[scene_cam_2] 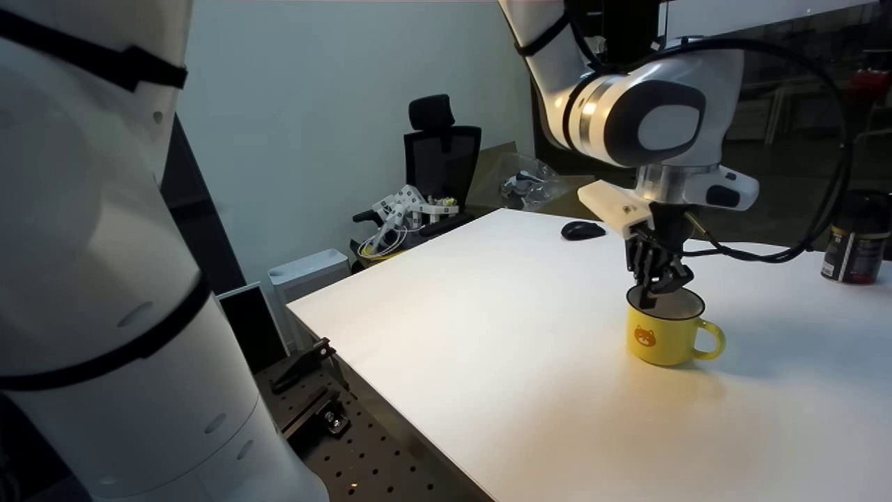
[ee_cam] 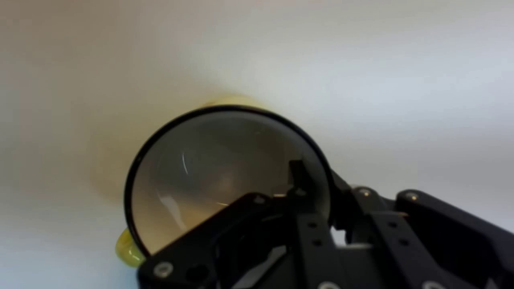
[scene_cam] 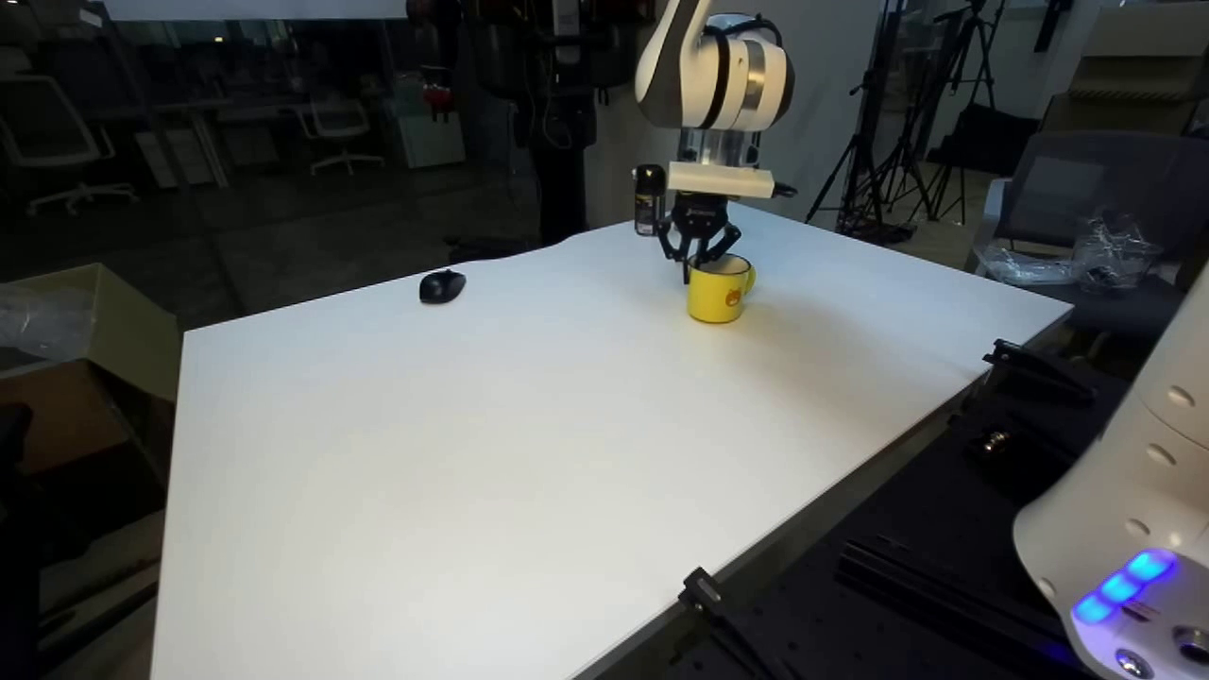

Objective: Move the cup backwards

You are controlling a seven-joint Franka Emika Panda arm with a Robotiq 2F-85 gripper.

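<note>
The yellow cup stands upright on the white table near its far end in an exterior view. In an exterior view the cup shows an orange animal face and its handle on the right. My gripper points down over the cup's rim in both exterior views. In the wrist view the cup is seen from above, with a dark rim and pale inside. My gripper has one finger inside and one outside the wall, nearly together, shut on the rim. The handle is partly hidden by the gripper there.
A black mouse lies on the white table near its far edge. A dark bottle stands behind the gripper; this bottle also shows at the right in an exterior view. A black cable hangs beside the wrist.
</note>
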